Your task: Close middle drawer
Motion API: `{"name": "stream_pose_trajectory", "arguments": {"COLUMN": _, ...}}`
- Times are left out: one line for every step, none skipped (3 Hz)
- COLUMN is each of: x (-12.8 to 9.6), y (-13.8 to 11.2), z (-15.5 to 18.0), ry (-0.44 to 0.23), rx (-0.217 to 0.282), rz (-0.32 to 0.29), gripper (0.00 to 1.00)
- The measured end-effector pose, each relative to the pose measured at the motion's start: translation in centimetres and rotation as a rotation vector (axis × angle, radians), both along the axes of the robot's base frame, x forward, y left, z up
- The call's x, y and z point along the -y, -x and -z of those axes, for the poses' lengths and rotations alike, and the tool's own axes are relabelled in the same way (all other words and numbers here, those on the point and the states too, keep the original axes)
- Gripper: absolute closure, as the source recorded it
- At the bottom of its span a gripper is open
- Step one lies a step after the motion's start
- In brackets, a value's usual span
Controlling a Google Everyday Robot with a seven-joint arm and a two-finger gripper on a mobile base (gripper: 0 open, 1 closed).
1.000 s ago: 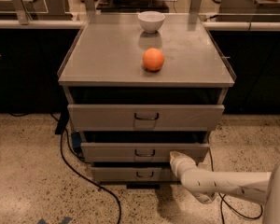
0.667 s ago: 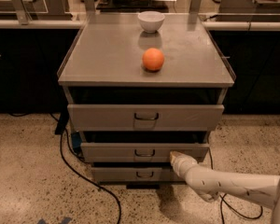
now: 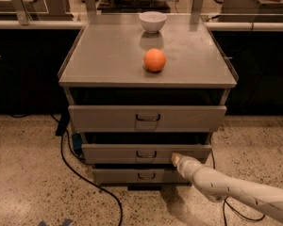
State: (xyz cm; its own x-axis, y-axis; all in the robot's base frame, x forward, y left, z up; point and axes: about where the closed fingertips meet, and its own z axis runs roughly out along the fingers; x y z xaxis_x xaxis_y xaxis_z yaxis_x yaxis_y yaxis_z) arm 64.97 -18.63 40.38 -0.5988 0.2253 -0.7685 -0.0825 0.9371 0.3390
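The middle drawer [image 3: 113,153] is a shallow grey metal drawer with a small dark U-shaped handle [image 3: 146,154] at its centre. It stands pulled out a little, with a dark gap above its front. My gripper [image 3: 175,159] is at the end of the white arm [image 3: 236,192] coming in from the lower right. Its tip is against the drawer front, just right of the handle.
A taller top drawer [image 3: 104,118] and a smaller bottom drawer [image 3: 113,175] sit above and below. An orange [image 3: 154,60] and a white bowl [image 3: 152,21] rest on the cabinet top [image 3: 99,55]. Black cables [image 3: 80,173] lie on the speckled floor at the left.
The arm has stayed at the drawer front just right of the handle. The middle drawer shows no clear movement.
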Motion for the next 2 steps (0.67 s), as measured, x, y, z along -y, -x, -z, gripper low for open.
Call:
{"name": "stream_pose_trajectory", "arguments": {"x": -0.89, "y": -0.99, "z": -0.36, "ry": 0.022, "rx": 0.002, "rz": -0.034, "gripper": 1.00}}
{"name": "stream_pose_trajectory", "arguments": {"x": -0.89, "y": -0.99, "z": -0.36, "ry": 0.022, "rx": 0.002, "rz": -0.034, "gripper": 1.00}}
